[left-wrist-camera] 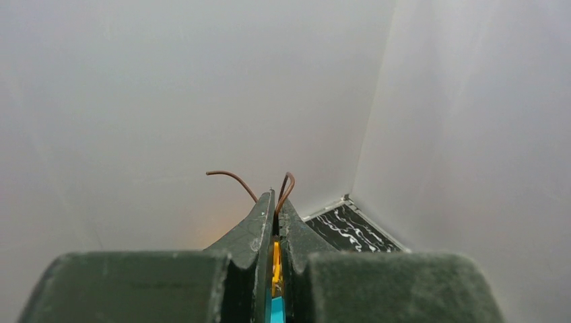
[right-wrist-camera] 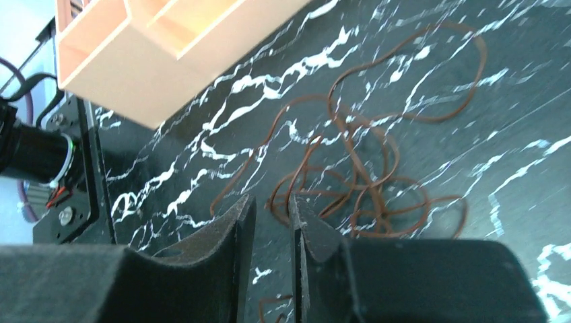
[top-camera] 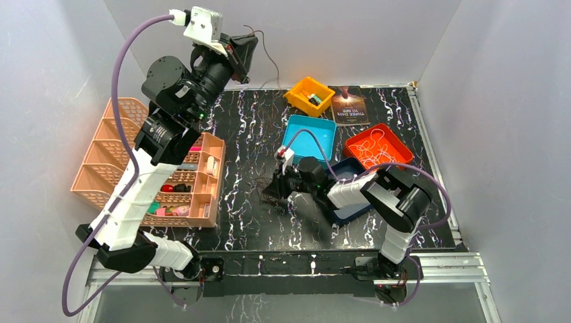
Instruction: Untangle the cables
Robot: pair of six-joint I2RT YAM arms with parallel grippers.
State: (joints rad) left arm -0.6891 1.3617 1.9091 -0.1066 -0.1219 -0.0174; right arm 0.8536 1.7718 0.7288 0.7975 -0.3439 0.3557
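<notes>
Where the left claw (top-camera: 248,47) hangs: high over the back-left of the counter (top-camera: 236,229), near the rear wall, well above the peach organiser (top-camera: 213,176).
Left claw state: clenched. The wrist view shows its tips pressed together on a reddish-brown cord (left-wrist-camera: 232,176), with two short ends sprouting past them.
Cord run: from that claw it arcs up, then drops toward mid-counter, where I lose it against the marbled top.
Cable clump (right-wrist-camera: 357,185): flat on the counter, near centre. The loops are reddish-brown only; no white or black strand made out.
Right claw (right-wrist-camera: 269,205): low over the counter. In its wrist view the clump lies just beyond the tips and to their right.
Right claw state: parted by a narrow slit, far wider than any strand, with nothing pinched at the tips. One loop shows deep in the gap, loose by my reading.
Key relation: a tightened line would run from the clump up and back-left to the left claw. The right arm is much nearer the clump, so anchoring likely falls to it.
Further right: teal tray (top-camera: 296,138) and orange tray (top-camera: 357,138), behind the right arm.
</notes>
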